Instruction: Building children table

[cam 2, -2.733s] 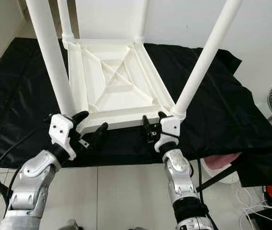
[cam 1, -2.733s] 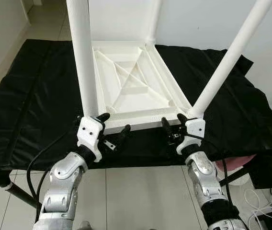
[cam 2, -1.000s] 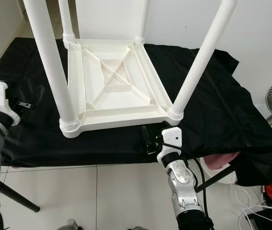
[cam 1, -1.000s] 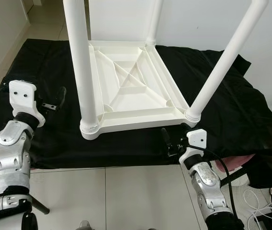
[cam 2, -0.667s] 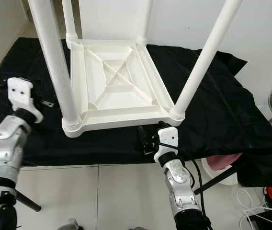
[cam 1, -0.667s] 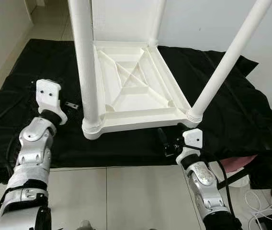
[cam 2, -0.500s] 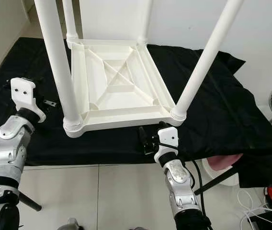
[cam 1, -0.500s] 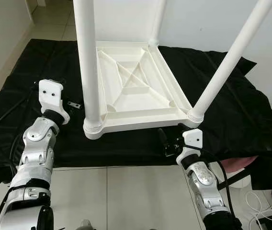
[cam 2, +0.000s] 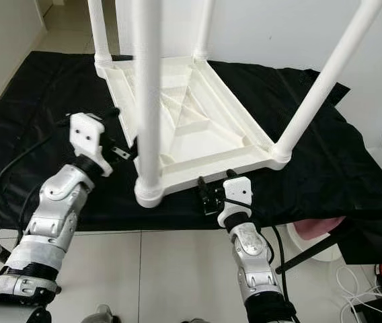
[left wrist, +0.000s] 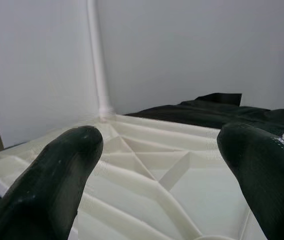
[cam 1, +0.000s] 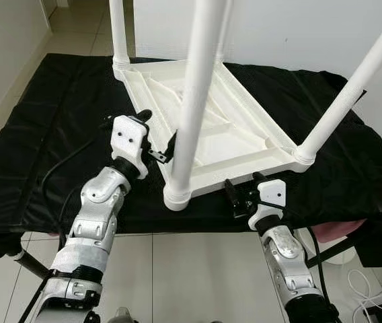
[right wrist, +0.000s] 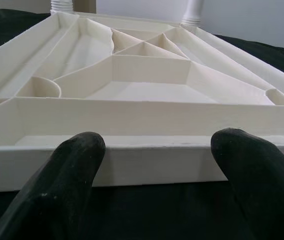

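- The white table (cam 1: pixel 204 128) lay upside down on the black cloth (cam 1: pixel 43 134) at frame centre, legs up.
- The left gripper (cam 1: pixel 157 134), jaws spread, was raised over its left side, by the near leg.
- The right gripper (cam 1: pixel 243 195), jaws spread, faced the near rim at lower centre.

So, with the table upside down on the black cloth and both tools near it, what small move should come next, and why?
Probably keep turning the table with the left tool. It sits open at the left edge by the near leg, pushing against it. The right tool is open too, just short of the near edge, so neither yet holds the table on the cloth.
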You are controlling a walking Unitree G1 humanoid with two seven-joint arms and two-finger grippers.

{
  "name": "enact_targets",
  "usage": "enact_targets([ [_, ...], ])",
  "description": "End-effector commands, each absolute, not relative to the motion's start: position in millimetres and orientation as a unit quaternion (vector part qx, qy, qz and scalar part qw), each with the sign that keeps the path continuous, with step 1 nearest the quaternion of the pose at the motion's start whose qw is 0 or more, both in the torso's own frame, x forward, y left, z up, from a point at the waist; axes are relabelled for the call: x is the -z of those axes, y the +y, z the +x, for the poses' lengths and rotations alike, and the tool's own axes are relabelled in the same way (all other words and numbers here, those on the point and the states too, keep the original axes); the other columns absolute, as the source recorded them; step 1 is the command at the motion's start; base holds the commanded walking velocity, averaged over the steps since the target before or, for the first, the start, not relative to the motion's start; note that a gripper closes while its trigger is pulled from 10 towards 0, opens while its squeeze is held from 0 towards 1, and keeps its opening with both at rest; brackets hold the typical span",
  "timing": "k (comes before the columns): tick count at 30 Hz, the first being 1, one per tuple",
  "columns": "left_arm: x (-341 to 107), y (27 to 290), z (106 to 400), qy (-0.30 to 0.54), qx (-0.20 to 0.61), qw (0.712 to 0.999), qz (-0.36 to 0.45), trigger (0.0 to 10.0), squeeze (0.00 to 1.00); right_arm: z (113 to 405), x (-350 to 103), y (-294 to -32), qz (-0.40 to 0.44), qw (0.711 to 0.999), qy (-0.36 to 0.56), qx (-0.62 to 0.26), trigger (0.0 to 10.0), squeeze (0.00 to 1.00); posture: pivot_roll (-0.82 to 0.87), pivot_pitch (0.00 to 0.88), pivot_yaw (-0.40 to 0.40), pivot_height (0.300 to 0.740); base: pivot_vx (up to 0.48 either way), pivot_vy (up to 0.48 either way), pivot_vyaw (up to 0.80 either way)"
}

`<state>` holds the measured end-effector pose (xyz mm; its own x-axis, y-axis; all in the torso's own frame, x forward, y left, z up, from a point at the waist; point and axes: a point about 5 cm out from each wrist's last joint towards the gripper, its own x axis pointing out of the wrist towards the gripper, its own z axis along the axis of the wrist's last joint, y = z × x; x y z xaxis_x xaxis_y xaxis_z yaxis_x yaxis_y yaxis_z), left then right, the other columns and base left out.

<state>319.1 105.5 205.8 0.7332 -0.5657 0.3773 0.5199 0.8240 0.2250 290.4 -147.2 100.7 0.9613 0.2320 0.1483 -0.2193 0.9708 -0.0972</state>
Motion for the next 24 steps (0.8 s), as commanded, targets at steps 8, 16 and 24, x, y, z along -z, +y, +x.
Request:
enact_targets([
  [8, -210.1, 74.8, 297.9, -0.226, 0.372, 0.9, 0.037, 10.0, 0.0, 288.1, -95.6, -154.2, -0.05, 0.991, -0.065, -0.106, 10.0, 0.0, 0.03, 0.05, -0.038, 0.74, 0.0, 0.0, 0.0],
  [16, -199.1, 84.0, 301.5, -0.199, 0.363, 0.909, 0.055, 10.0, 0.0, 288.0, -96.0, -159.0, -0.05, 0.993, -0.07, -0.075, 10.0, 0.0, 0.03, 0.049, -0.039, 0.74, 0.0, 0.0, 0.0],
  [24, -177.7, 113.9, 320.1, -0.134, 0.397, 0.896, 0.145, 10.0, 0.0, 287.0, -97.2, -162.8, -0.049, 0.994, -0.074, -0.063, 10.0, 0.0, 0.03, 0.064, -0.035, 0.74, 0.0, 0.0, 0.0],
])
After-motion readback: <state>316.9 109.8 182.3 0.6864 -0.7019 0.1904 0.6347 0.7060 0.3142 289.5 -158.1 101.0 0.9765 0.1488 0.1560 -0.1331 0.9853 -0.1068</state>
